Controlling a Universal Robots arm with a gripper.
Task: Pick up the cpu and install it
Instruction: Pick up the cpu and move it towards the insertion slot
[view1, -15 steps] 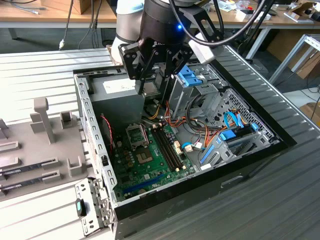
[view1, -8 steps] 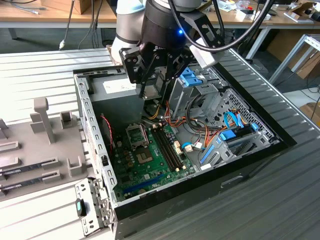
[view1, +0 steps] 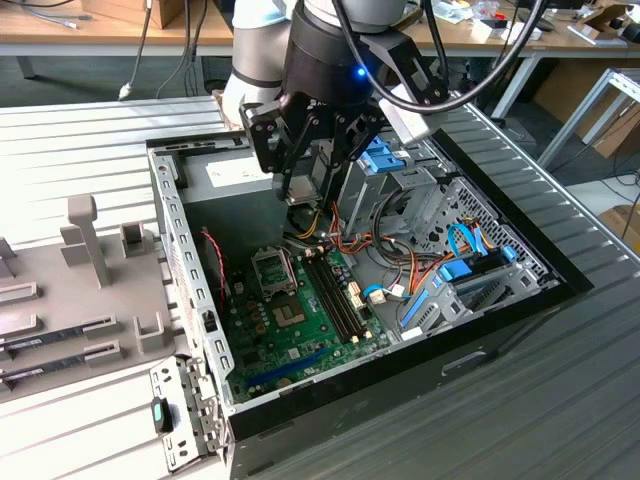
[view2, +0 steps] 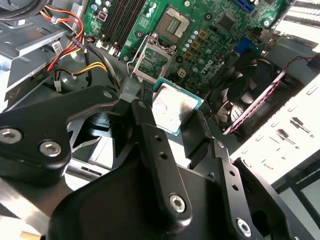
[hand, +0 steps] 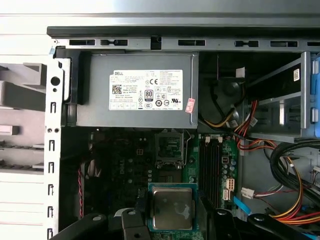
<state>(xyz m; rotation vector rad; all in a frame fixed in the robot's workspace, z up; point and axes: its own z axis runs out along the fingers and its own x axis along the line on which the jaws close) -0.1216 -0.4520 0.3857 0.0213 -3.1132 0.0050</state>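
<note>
The cpu (view2: 171, 106), a thin silvery square with a green rim, is held flat between the two black fingers of my gripper (view2: 174, 114). It shows in both wrist views, and the gripper (hand: 173, 211) is shut on two opposite edges of the cpu (hand: 172, 206). It hangs above the green motherboard (view1: 300, 335), a little short of the open socket (hand: 169, 148), whose metal frame is flipped up. In the exterior view the gripper (view1: 300, 192) hovers inside the open computer case, above and behind the socket (view1: 273, 268).
The grey power supply (hand: 135, 90) fills the case's back corner beside the socket. Memory slots (view1: 335, 295), bundles of coloured cables (hand: 280, 195) and a metal drive cage (view1: 405, 195) crowd the exterior view's right. A black fan (view2: 240, 100) sits near the socket. A grey fixture (view1: 90, 270) lies outside the case.
</note>
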